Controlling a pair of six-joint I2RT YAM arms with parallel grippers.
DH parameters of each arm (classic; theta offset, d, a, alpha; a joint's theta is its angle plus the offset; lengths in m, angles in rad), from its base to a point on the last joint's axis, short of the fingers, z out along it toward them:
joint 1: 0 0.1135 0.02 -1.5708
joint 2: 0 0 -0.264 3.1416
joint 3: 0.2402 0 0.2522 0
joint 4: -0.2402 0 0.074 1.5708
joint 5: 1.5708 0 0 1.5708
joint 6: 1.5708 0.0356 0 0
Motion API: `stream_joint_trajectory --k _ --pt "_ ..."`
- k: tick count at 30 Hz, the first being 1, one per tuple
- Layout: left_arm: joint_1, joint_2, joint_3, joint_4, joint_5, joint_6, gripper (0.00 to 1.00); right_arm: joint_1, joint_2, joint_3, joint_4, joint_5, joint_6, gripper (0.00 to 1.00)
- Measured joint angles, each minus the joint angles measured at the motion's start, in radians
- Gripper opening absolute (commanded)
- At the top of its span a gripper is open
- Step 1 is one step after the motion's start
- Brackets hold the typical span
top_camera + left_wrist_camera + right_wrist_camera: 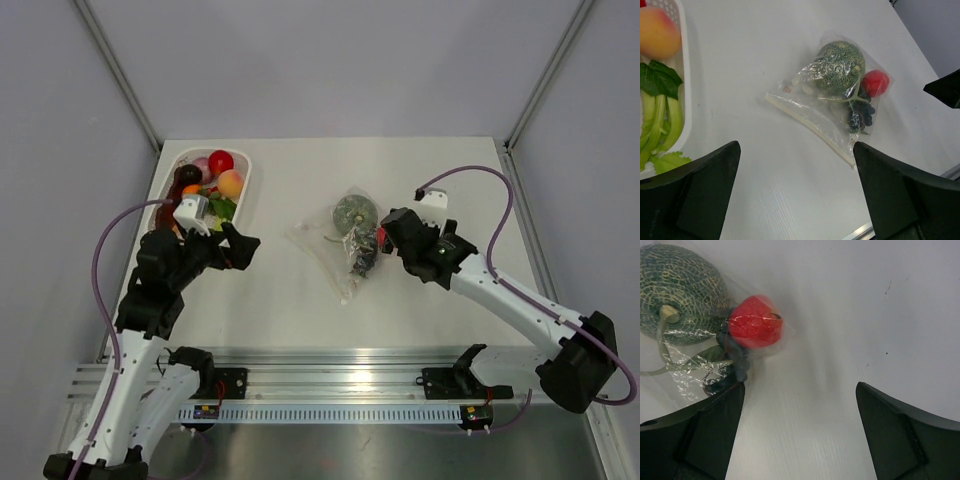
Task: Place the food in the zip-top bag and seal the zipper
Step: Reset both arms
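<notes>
Zip-top bag of crinkly clear plastic (322, 246), limp and flat at mid-table, already partly loaded. By the look of it, midway through the filling step, with sealing not yet due.

Left gripper (240, 248): black fingers spread wide, nothing between them, hovering off the six o'clock end of the white oblong plastic tray (246, 170), out at the bag's nine o'clock. Right gripper (386, 232): spread too and empty, close in at the bag's three o'clock side. Touching the film or not? Not touching.

Next up, probably: a reach into the tray for another piece, then a drop through the bag's mouth. Calls for that mouth held open, and with film this limp, likely a pinch by the other gripper near the narrow clear zipper strip (810, 129) along the bag's seven o'clock edge. Strip open or pressed shut? Cannot tell.

Tray, at the table's ten o'clock, biggest to smallest: green leafy pieces (220, 207), peach ball (231, 183), red ball (221, 160), dark purple piece (187, 176).

Bag, same order: green netted melon (840, 65), dark grape bunch (862, 112), small red piece (875, 82).
</notes>
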Motion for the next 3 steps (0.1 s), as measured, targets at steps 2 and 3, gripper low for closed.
stream_joint_trajectory --k 2,3 --pt "0.0 -0.019 -0.023 -0.013 -0.02 0.004 0.99 0.0 0.03 0.004 -0.018 0.006 0.026 0.99" --pt "0.0 -0.022 -0.029 -0.019 -0.029 0.008 0.99 0.0 0.042 0.005 -0.024 0.008 0.035 0.99"
